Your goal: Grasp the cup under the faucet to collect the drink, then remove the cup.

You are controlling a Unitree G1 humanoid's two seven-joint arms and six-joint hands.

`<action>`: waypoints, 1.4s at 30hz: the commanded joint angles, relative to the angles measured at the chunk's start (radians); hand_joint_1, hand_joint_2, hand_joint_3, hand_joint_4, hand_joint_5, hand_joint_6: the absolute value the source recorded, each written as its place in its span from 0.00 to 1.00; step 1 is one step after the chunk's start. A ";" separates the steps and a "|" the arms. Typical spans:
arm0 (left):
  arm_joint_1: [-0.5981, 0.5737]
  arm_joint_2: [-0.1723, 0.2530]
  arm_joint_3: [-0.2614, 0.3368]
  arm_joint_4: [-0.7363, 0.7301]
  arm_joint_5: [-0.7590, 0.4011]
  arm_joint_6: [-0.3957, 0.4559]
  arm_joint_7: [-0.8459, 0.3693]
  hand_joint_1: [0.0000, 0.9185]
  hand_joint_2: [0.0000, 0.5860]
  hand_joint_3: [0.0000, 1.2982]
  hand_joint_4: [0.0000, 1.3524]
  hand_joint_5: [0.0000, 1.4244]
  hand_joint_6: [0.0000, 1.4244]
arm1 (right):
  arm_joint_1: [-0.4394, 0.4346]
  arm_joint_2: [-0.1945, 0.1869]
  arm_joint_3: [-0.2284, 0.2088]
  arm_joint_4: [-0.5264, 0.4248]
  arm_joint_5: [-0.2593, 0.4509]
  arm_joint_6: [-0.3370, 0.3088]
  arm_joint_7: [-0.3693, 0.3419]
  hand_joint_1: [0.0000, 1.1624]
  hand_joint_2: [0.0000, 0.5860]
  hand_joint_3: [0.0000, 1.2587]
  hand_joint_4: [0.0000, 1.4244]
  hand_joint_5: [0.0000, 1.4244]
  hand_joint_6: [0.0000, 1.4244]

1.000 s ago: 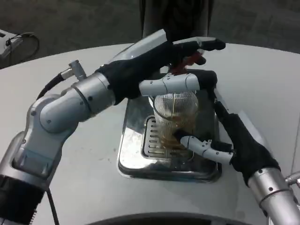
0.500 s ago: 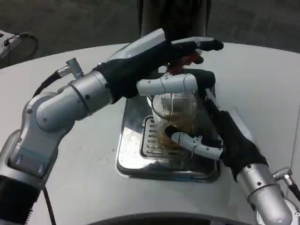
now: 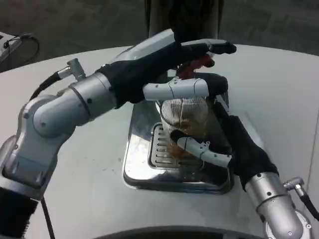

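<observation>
While my right hand (image 3: 219, 144) moves in around the part-filled cup (image 3: 185, 122) on the tray (image 3: 139, 172), my left hand (image 3: 184, 69), fingers nearly straight, presses the faucet (image 3: 199, 62); removal remains.

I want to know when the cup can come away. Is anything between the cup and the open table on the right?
Yes: the right robot hand moves in around the ribbed clear plastic cup on the steel drip tray, and the left robot hand reaches over its top at the red tap lever.

Silver jointed forearms (image 3: 60, 112) – black cuffs, white-backed hands (image 3: 169, 64) with white-and-black fingers, thin black cable.
</observation>
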 commanded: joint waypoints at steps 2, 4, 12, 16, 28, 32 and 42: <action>0.015 0.012 -0.004 -0.024 0.008 0.012 -0.028 0.00 0.00 0.14 0.07 0.13 0.07 | -0.011 0.018 0.009 0.017 0.009 -0.041 -0.021 0.56 0.37 0.00 0.00 0.00 0.00; 0.016 0.014 -0.003 -0.031 0.005 0.017 -0.030 0.00 0.00 0.14 0.07 0.13 0.07 | -0.010 0.028 0.011 0.017 0.008 -0.050 -0.030 0.56 0.37 0.00 0.00 0.00 0.00; 0.015 0.023 0.006 -0.060 -0.005 0.034 -0.046 0.00 0.00 0.14 0.08 0.14 0.06 | -0.025 0.048 0.020 0.041 0.007 -0.063 -0.054 0.56 0.37 0.00 0.00 0.00 0.00; 0.014 0.026 0.010 -0.077 -0.008 0.043 -0.052 0.00 0.00 0.14 0.08 0.14 0.06 | -0.026 0.059 0.028 0.058 0.001 -0.067 -0.076 0.56 0.37 0.00 0.00 0.00 0.00; 0.004 0.027 0.010 -0.090 -0.006 0.056 -0.067 0.00 0.00 0.14 0.08 0.15 0.06 | -0.028 0.087 0.037 0.093 -0.024 -0.064 -0.130 0.56 0.37 0.00 0.00 0.01 0.00; 0.000 0.029 0.011 -0.091 -0.006 0.059 -0.071 0.00 0.00 0.14 0.08 0.15 0.06 | -0.045 0.099 0.037 0.123 -0.023 -0.059 -0.151 0.56 0.37 0.00 0.00 0.01 0.00; -0.006 0.032 0.010 -0.079 -0.004 0.053 -0.079 0.00 0.00 0.14 0.08 0.15 0.06 | -0.052 0.107 0.017 0.158 -0.022 -0.096 -0.216 0.56 0.37 0.00 0.00 0.02 0.00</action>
